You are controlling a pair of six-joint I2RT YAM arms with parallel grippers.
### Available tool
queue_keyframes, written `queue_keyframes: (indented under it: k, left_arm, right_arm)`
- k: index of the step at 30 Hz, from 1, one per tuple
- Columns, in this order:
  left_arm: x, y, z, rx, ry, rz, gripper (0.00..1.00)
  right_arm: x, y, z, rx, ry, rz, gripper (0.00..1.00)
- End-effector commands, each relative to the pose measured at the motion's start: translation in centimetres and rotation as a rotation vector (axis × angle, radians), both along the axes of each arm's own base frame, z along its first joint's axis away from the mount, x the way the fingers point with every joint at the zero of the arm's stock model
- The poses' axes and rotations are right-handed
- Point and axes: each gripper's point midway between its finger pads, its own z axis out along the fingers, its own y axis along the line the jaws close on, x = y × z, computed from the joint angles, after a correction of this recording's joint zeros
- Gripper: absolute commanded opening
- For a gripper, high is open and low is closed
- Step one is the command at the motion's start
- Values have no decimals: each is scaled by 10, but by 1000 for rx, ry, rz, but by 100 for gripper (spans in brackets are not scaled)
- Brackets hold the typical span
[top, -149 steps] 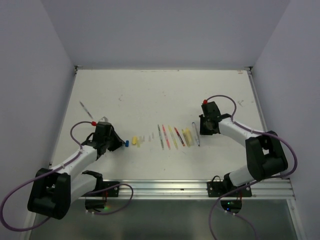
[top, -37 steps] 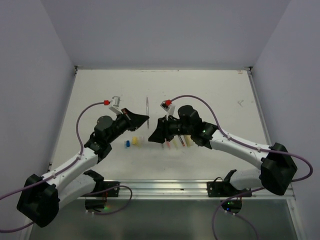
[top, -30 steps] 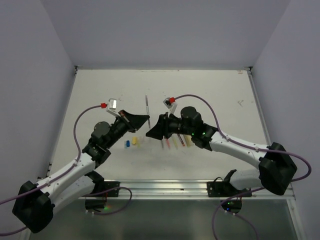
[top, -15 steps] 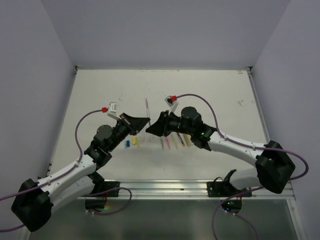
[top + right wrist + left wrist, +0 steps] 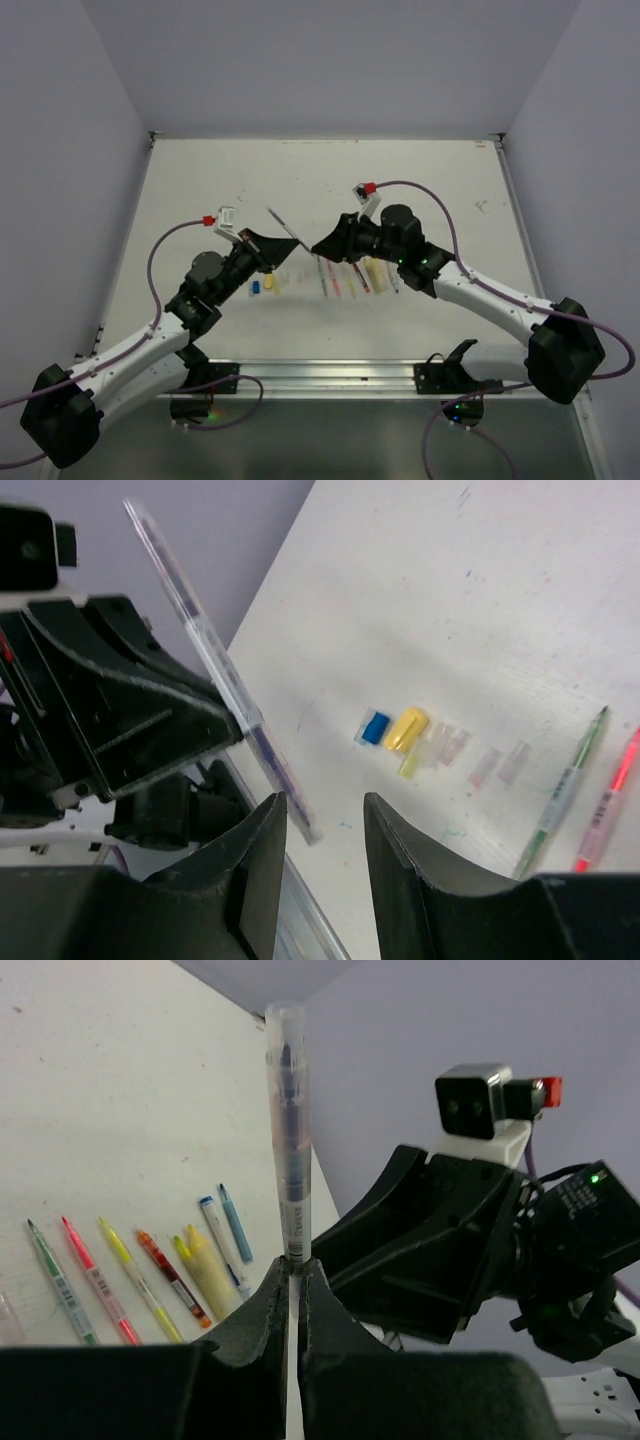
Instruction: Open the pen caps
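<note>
My left gripper (image 5: 284,241) is shut on a clear pen with dark ink (image 5: 288,228) and holds it slanted above the table. In the left wrist view the pen (image 5: 289,1130) stands up out of the shut gripper (image 5: 291,1266). My right gripper (image 5: 320,245) is open, facing the left one. In the right wrist view the pen (image 5: 212,670) ends between the open gripper's fingers (image 5: 322,842), close to the left one. Loose caps lie on the table: a blue cap (image 5: 376,727), a yellow cap (image 5: 406,728) and clear pinkish caps (image 5: 447,746). They also show in the top view (image 5: 262,286).
A row of several pens (image 5: 345,274) lies on the white table (image 5: 330,180), green, pink, yellow, red and blue, seen too in the left wrist view (image 5: 150,1275). Grey walls stand on three sides. A metal rail (image 5: 330,375) runs along the near edge.
The pen went from upright to slanted, its top leaning left. My right wrist has shifted right and back a little. The left gripper keeps its hold on the pen.
</note>
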Motion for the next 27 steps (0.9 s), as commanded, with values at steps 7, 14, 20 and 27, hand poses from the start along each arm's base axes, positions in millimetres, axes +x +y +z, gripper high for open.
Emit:
queue_keyframes:
  k: [7,14,20,27]
  left_arm:
    - [-7,-4,2,56,-40,-49,0]
    - [-11,-23,5,90,-44,-157,0]
    - [-18,-40,-2,146,-12,-277,0]
    - [-22,-43,-8,157,1,-310,0]
  right_arm:
    - [19,-3,46,22,-72,45,41]
    - [17,6,53,65,-132,103,42]
    - [30,19,58,59,-170,138,43]
    - [40,20,64,34,-203,117,44]
